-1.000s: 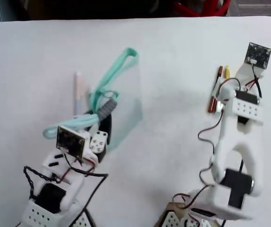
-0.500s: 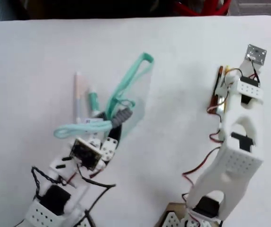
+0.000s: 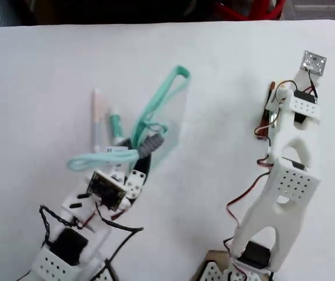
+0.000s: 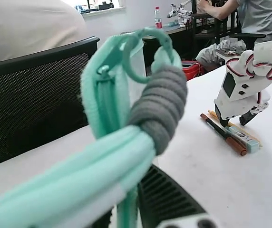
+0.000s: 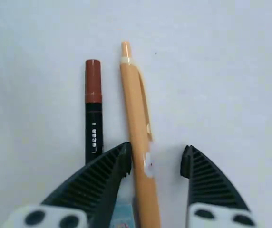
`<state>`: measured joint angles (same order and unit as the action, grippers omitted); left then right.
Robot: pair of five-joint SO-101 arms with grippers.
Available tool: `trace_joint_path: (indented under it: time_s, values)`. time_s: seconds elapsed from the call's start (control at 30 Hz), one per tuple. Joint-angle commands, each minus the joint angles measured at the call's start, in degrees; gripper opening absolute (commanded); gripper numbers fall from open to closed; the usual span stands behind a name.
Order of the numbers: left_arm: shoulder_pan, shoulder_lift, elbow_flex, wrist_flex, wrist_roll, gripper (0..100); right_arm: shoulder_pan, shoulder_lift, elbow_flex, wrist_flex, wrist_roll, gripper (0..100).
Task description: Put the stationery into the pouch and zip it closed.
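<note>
The clear pouch [image 3: 170, 114] with a mint zipper band [image 4: 107, 109] and a grey wound pull [image 4: 160, 107] is raised off the table; my left gripper [image 3: 136, 159] is shut on its zipper edge. A pink-white pen [image 3: 97, 114] and a green pen [image 3: 116, 124] lie beside the pouch. At the right, my right gripper [image 5: 156, 159] is open, its jaws set on either side of an orange pen [image 5: 137, 123]. A brown-capped black marker [image 5: 93, 114] lies parallel beside it. From above these pens [image 3: 269, 99] poke out past the right arm's wrist.
The white table [image 3: 226, 64] has free room in the middle between the two arms. A black mesh chair [image 4: 36, 95] and a room with a seated person lie beyond the far edge. Loose cables hang by both arm bases.
My left arm has swung the pouch to the right and slightly back, uncovering the green pen. The right arm has stretched forward and down over the pens at the right.
</note>
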<state>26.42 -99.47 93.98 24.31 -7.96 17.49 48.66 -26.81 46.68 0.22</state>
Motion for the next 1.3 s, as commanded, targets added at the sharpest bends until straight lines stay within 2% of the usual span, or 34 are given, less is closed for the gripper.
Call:
trace_joint_path:
  time_s: [0.0,0.1,0.2,0.3,0.4,0.73,1.07,1.27]
  values:
    - [0.75,0.40,1.41,-0.09,-0.35,3,-0.57,1.36,-3.96,0.22,-0.26,13.5]
    - [0.75,0.40,1.41,-0.09,-0.35,3,-0.75,2.15,-4.31,1.27,-0.18,1.3]
    - [0.75,0.40,1.41,-0.09,-0.35,3,-1.01,2.15,-4.31,1.36,3.96,4.1]
    - [0.48,0.40,1.32,-0.09,-0.35,3,-1.36,2.15,-4.31,1.54,10.29,1.6]
    - [0.48,0.40,1.23,-0.09,-0.35,3,-1.54,1.10,-5.27,5.41,12.84,1.7]
    - [0.31,0.40,1.23,-0.09,-0.35,3,-1.63,-10.33,-11.96,23.16,12.66,1.7]
    - [0.31,0.40,1.23,-0.09,-0.35,3,-2.77,-32.22,-11.69,33.98,12.40,1.7]
    - [0.31,0.40,1.32,-0.09,-0.35,3,-6.99,-46.46,-10.29,40.75,5.89,1.7]
